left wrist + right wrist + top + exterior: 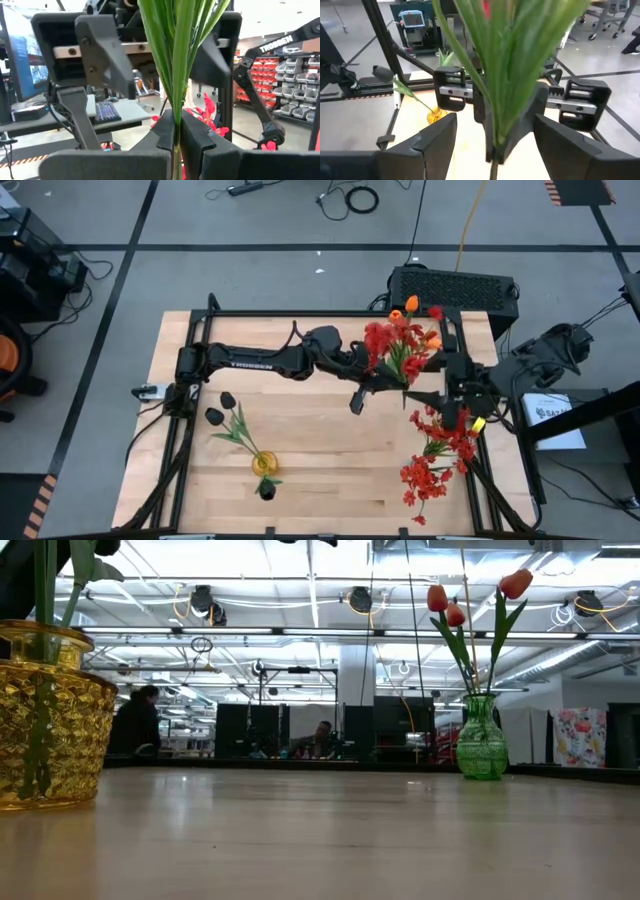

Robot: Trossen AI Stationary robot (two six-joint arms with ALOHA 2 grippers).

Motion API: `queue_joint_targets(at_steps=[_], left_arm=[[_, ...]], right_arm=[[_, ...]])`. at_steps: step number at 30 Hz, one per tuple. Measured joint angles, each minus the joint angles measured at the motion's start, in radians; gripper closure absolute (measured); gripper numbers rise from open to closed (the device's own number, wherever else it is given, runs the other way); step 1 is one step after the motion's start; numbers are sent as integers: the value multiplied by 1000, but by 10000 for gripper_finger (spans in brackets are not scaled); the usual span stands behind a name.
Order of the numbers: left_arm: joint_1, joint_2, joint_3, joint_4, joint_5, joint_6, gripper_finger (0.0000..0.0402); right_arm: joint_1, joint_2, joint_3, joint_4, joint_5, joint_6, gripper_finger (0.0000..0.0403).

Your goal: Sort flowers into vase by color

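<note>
Left gripper (177,135) pinches the red flower (395,345) stem upright; right gripper (492,137), jaws wide, straddles it just beside.

Wooden table (330,470) with vases (482,740), flowers (432,470)

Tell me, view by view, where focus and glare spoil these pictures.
Low view: the gold vase close by is soft, ceiling lights glare, the green vase is sharper. Right wrist view: the green stems before the lens are blurred. Left wrist view: the stems are crisp, the ceiling at top right washes out. High view: evenly lit.
</note>
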Motion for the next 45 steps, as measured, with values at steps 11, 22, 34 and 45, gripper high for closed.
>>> queue_joint_targets(at_steps=[11, 22, 34, 45], left_arm=[[1, 0, 0, 1, 0, -2, 385], [1, 0, -1, -4, -4, -10, 368], [-7, -58, -2, -310, -28, -60, 151], [-227, -68, -100, -408, -420, 18, 132]], right_arm=[[-47, 69, 1, 81, 8, -16, 215], [-48, 53, 1, 74, 17, 0, 391], [37, -123, 1, 91, 67, -53, 400], [167, -214, 3, 276, 10, -260, 402]])
